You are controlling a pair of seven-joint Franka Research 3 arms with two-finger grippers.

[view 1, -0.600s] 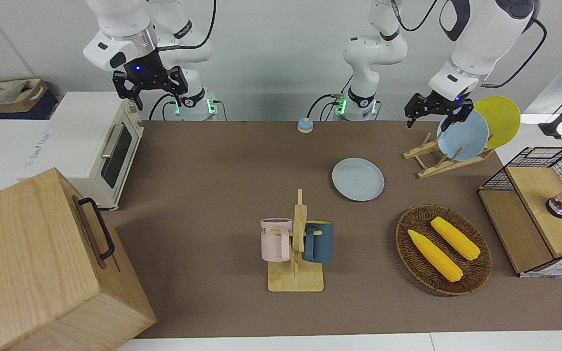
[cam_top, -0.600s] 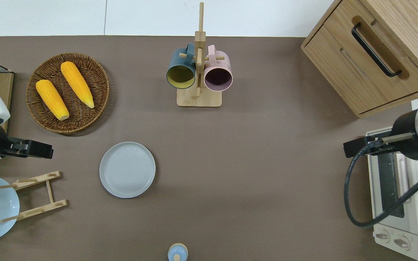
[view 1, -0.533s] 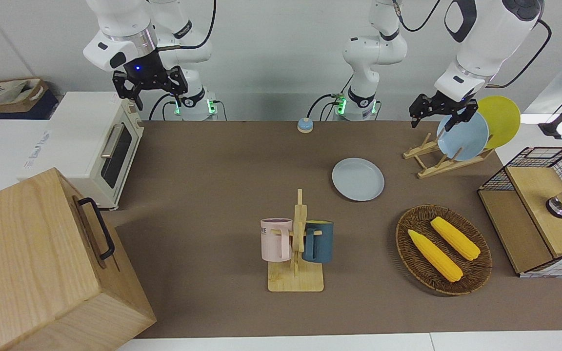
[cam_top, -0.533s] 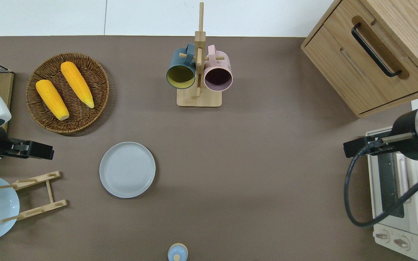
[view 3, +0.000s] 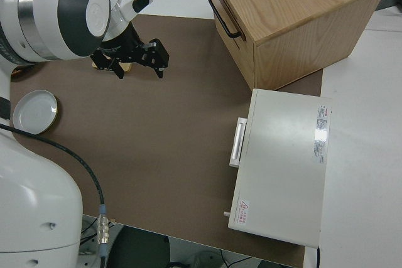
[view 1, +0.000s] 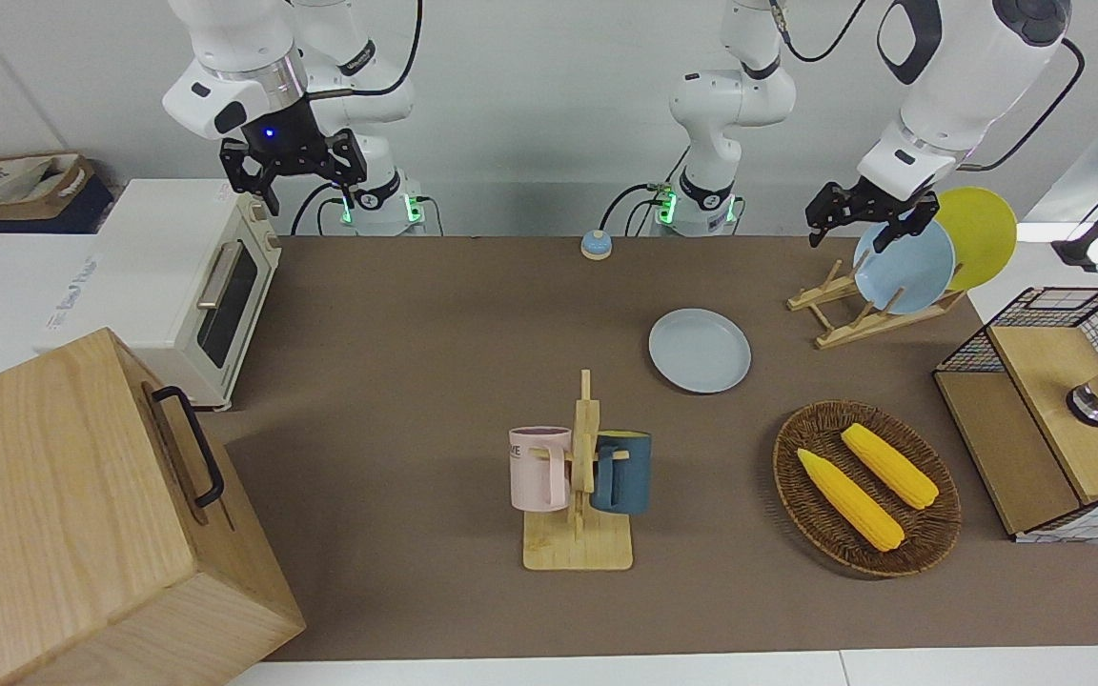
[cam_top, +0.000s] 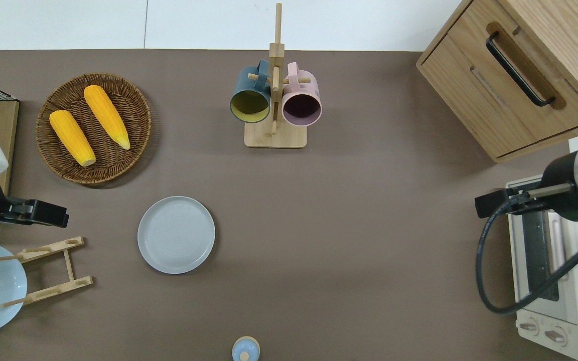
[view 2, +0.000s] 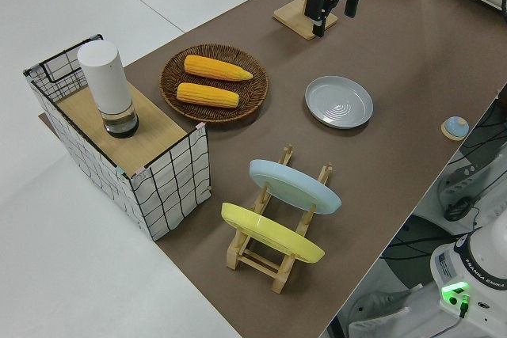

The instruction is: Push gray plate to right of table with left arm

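The gray plate [view 1: 700, 350] [cam_top: 176, 234] [view 2: 339, 101] lies flat on the brown table [view 1: 416, 314] [cam_top: 359, 235], between the mug stand and the robots, toward the left arm's end. My left gripper [view 1: 849, 231] [cam_top: 61, 216] [view 2: 333, 21] hangs open in the air, holding nothing. In the overhead view it is over bare table between the wicker basket and the wooden plate rack, well clear of the gray plate. My right arm is parked, its gripper [view 1: 306, 193] [view 3: 139, 72] open and empty.
A wooden rack [view 1: 844, 314] holds a sky-blue plate [view 1: 906, 267] and a yellow plate [view 1: 983, 233]. A wicker basket [view 1: 802, 495] holds two corn cobs. A mug stand [view 1: 579, 534], a small blue bell [view 1: 595, 245], a wooden cabinet [view 1: 63, 514], a toaster oven [view 1: 187, 276] and a wire shelf [view 1: 1054, 419] also stand here.
The left gripper has drawn slightly toward the left arm's end of the table. The gray plate and the right arm have not moved.
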